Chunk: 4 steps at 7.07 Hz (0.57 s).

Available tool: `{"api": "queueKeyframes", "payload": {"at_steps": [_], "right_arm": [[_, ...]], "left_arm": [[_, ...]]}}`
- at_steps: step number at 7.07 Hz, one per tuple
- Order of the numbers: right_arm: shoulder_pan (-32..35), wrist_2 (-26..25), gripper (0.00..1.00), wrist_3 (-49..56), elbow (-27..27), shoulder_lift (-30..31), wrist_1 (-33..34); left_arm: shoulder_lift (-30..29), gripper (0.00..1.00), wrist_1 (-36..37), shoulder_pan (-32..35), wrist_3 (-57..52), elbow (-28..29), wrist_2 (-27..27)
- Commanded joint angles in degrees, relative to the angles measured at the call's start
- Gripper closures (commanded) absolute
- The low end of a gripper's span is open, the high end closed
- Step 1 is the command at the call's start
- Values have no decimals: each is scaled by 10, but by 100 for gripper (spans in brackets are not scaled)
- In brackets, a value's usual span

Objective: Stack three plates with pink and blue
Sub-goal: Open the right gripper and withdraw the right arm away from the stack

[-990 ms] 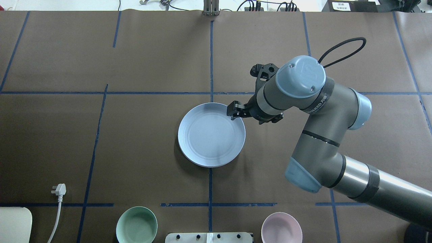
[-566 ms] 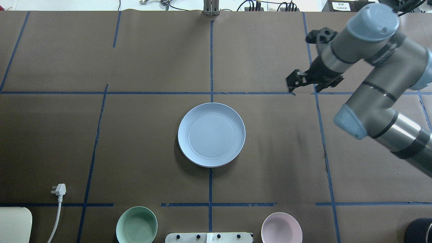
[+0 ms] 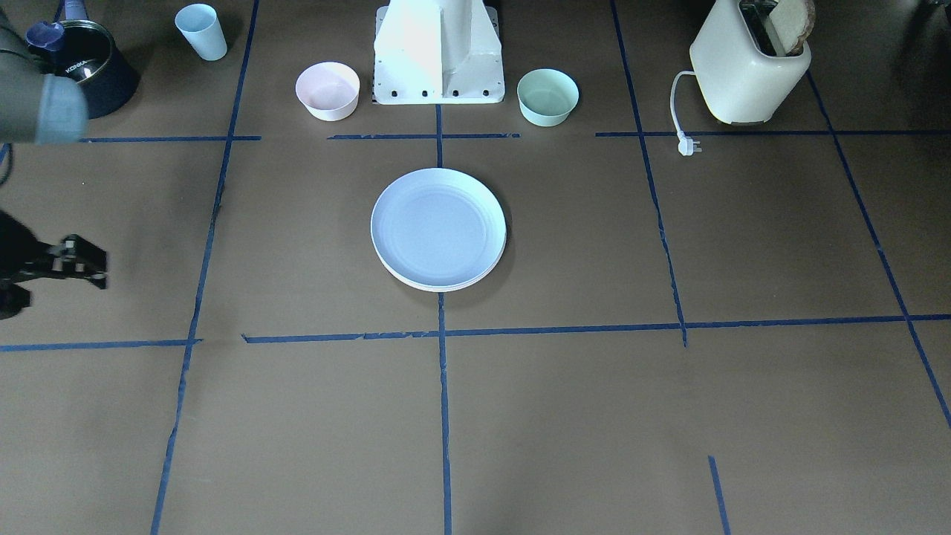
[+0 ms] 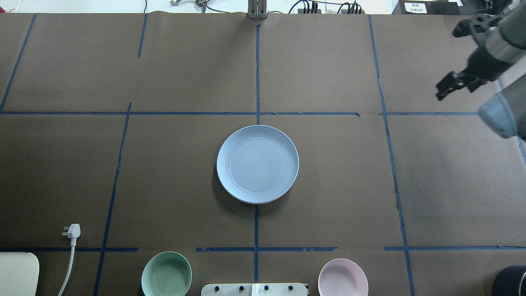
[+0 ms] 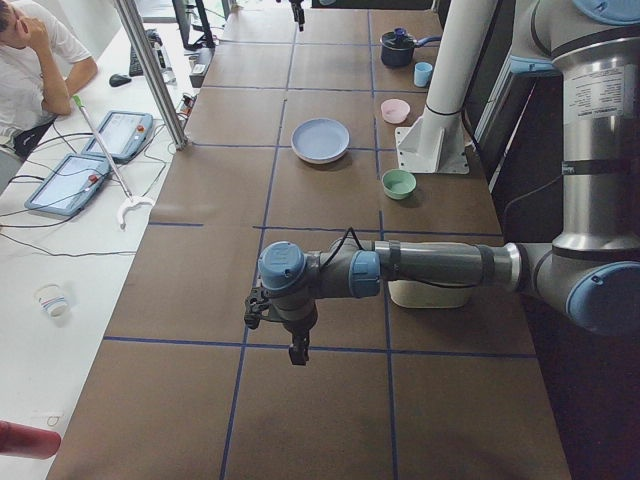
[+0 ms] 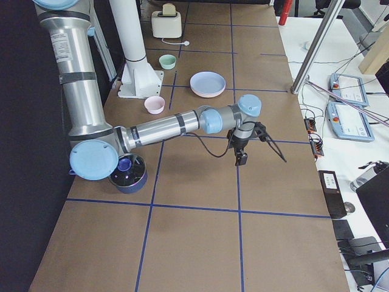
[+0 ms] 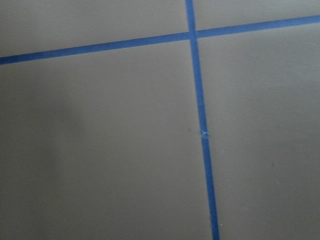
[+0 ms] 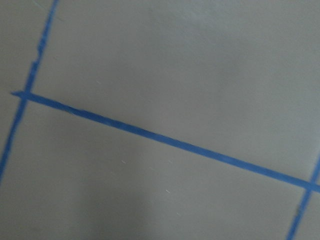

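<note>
The light blue plate (image 4: 257, 163) lies flat at the table's middle, on top of a stack. It also shows in the front view (image 3: 438, 227). A pale rim of a plate beneath it (image 3: 438, 287) shows at the stack's near edge. I cannot tell the pink and cream-white plates apart under it. My right gripper (image 4: 446, 88) hangs empty and open over bare table far to the right of the stack; it also shows in the front view (image 3: 82, 261). My left gripper (image 5: 297, 350) shows only in the left side view, low over the table far from the plates; it is empty, but I cannot tell whether it is open or closed.
A small mint-green bowl (image 4: 166, 274) and a small pink bowl (image 4: 342, 277) flank the robot's base (image 3: 438, 52). A toaster (image 3: 747, 63) with a loose plug (image 4: 72, 231) stands on my left. A blue cup (image 3: 200, 31) and a dark pot (image 3: 89, 67) stand on my right.
My right gripper has left the blue plate's rim and swung up and far to the right. The plate stack has not moved.
</note>
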<state>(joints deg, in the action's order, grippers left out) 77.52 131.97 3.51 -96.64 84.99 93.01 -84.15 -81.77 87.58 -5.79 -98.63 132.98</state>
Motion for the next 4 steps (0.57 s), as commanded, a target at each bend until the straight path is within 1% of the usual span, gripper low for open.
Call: {"api": "queueKeyframes", "payload": {"at_steps": [1,3,4], "right_arm": [[87,10,0,70,0,102,-4],[143,14,0,80,-8,123,-5],[142,12,0,72,-7,128,-6]], "left_arm": [[33,0,28,3,-1,-61,-2],[43,0,28,3,-1,-67,-3],[43,0,28,1,-1,-58,-4]]}}
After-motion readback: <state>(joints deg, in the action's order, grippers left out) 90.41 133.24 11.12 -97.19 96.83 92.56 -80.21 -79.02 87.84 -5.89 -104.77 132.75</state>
